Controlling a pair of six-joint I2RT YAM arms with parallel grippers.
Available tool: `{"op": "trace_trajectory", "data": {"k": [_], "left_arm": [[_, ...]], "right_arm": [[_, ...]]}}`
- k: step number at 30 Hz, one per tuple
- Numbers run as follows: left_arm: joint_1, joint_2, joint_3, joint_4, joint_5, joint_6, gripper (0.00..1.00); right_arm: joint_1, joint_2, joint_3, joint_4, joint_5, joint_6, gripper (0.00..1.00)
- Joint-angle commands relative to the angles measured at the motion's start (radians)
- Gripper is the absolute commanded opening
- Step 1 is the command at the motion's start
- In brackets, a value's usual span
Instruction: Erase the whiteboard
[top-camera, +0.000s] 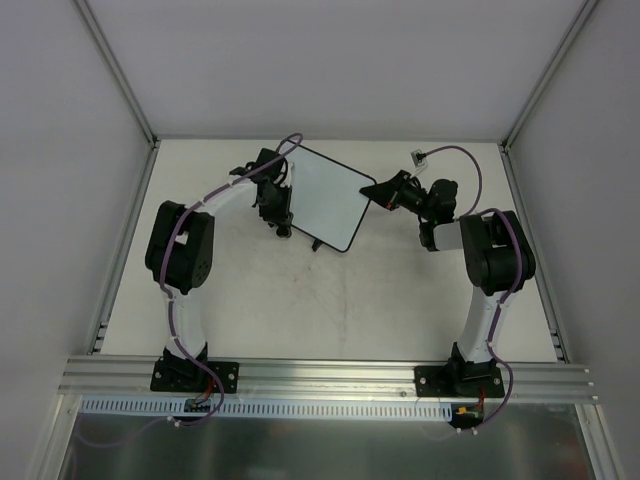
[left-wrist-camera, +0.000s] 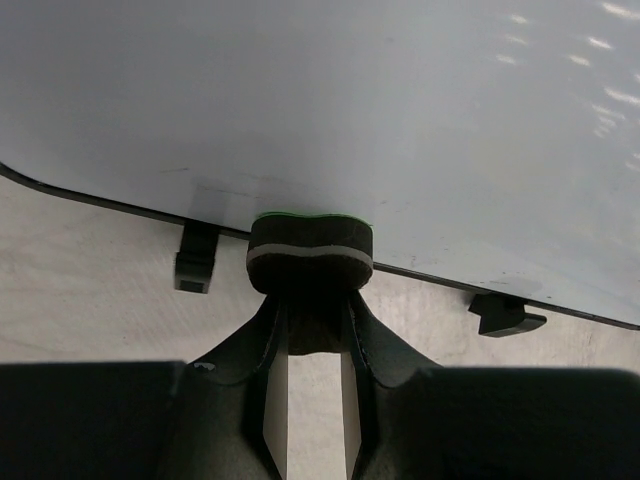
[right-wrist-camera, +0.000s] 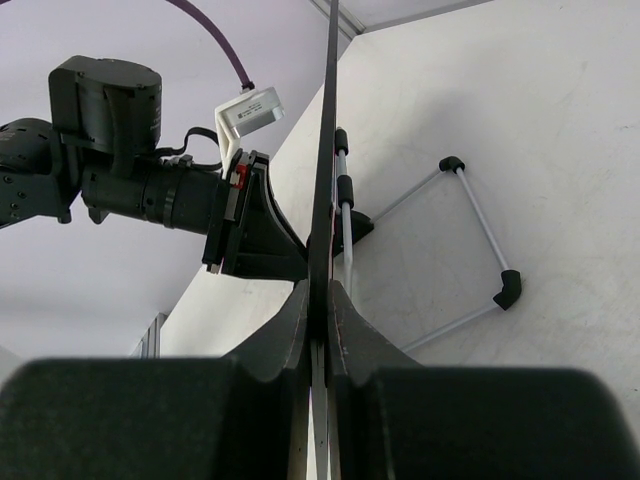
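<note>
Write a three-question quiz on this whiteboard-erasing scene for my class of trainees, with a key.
1. True or false: the right tool is shut on the edge of the whiteboard.
2. The left tool holds: A) a marker, B) an eraser, C) a cloth.
3. Fill in: the two small black parts on the board's framed edge, one on either side of the eraser, are its ___.
Key: 1 true; 2 B; 3 feet.
</note>
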Motion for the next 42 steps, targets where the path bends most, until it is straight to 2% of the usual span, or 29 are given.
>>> {"op": "trace_trajectory", "data": {"k": [1,11,21,23,27,35,42], "left_arm": [[-0.089,-0.013,-0.008,0.07,0.009,-0.025,0.0],[-0.187,-0.024,-0.039,0.09,0.064,-0.071,0.0],[-0.197,-0.076,-0.094,0.107,0.125,-0.066,0.0],[-0.195,-0.089,-0.108,0.111,0.095,-0.065,0.0],[-0.18,-0.116,-0.1,0.11,0.098,-0.06,0.0],[-0.069,-0.248,-0.103,0.108,0.095,-0.05,0.0],[0.007,-0.342,-0.169,0.11,-0.049,-0.109,0.0]], "right_arm": [[0.016,-0.078,0.011,0.259,-0.085,0.035,0.0],[0.018,-0.079,0.01,0.259,-0.082,0.037,0.0],[0.016,-0.083,0.008,0.259,-0.082,0.034,0.0],[0.018,-0.081,0.008,0.259,-0.082,0.035,0.0],[0.018,-0.078,0.01,0.259,-0.082,0.035,0.0],[0.015,-0.079,0.013,0.259,-0.085,0.037,0.0],[0.015,-0.075,0.019,0.261,-0.082,0.038,0.0]]}}
